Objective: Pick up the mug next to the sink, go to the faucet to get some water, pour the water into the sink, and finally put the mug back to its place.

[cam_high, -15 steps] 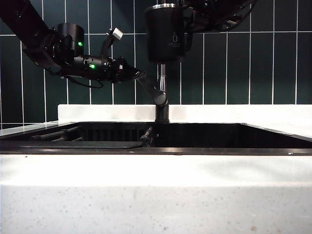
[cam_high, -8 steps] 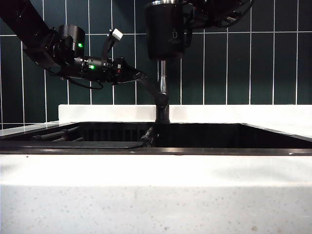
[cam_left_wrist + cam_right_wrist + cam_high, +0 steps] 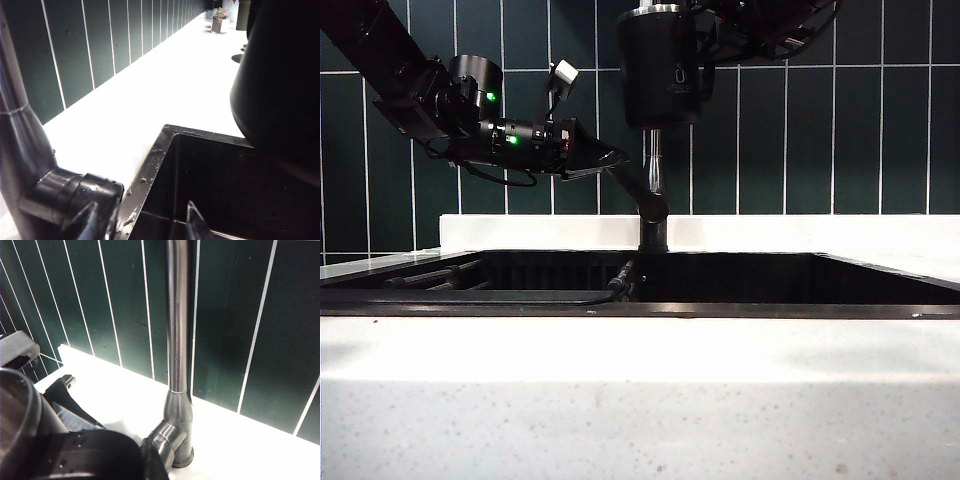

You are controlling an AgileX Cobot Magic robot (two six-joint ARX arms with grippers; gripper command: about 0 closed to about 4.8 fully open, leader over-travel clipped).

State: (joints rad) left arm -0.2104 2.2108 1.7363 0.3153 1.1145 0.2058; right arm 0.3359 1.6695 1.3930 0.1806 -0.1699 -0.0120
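Mug (image 3: 659, 66), matte black with a silver rim and a pale cup logo, hangs upright high above the back edge of the sink (image 3: 720, 275), in front of the faucet's upright pipe. The right gripper (image 3: 712, 42) holds it by the handle side with its jaws drawn narrow on the mug; in the right wrist view the mug (image 3: 20, 415) fills the near corner, with the faucet pipe (image 3: 178, 315) rising in front of the dark green tiles (image 3: 225, 315). The left gripper (image 3: 612, 157) reaches in from the left of the exterior view, level with the lever handle (image 3: 636, 186) at the faucet's base, jaws part open and holding nothing. In the left wrist view its fingertips (image 3: 195, 222) sit just beside the lever's hub (image 3: 75, 197), above the wet corner of the sink (image 3: 165, 150), with the mug's black wall (image 3: 280, 75) close overhead. White speckled counter (image 3: 620, 400) frames the basin.
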